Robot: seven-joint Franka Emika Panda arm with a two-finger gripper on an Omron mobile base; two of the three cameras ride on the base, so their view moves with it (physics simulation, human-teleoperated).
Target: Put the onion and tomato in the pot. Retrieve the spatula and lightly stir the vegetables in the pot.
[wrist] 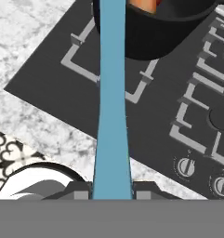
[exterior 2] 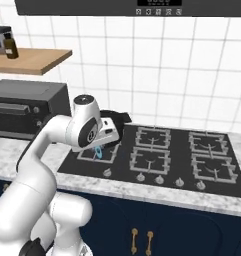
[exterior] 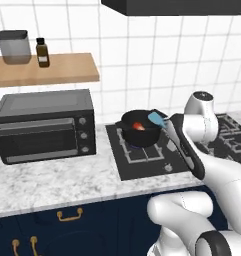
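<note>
The black pot stands on the left burner of the cooktop. The red tomato lies inside it. In the hand view the pot is at the top, with the brownish-orange onion showing over its rim. My gripper is shut on the light blue spatula, whose flat head hangs over the pot's right rim. The spatula's handle runs straight up from between my fingertips toward the pot. A bit of the spatula pokes out under the hand.
A dark toaster oven sits on the marble counter left of the cooktop. A wooden shelf above it carries a jar and a brown bottle. More burners lie to the right, with knobs along the front edge.
</note>
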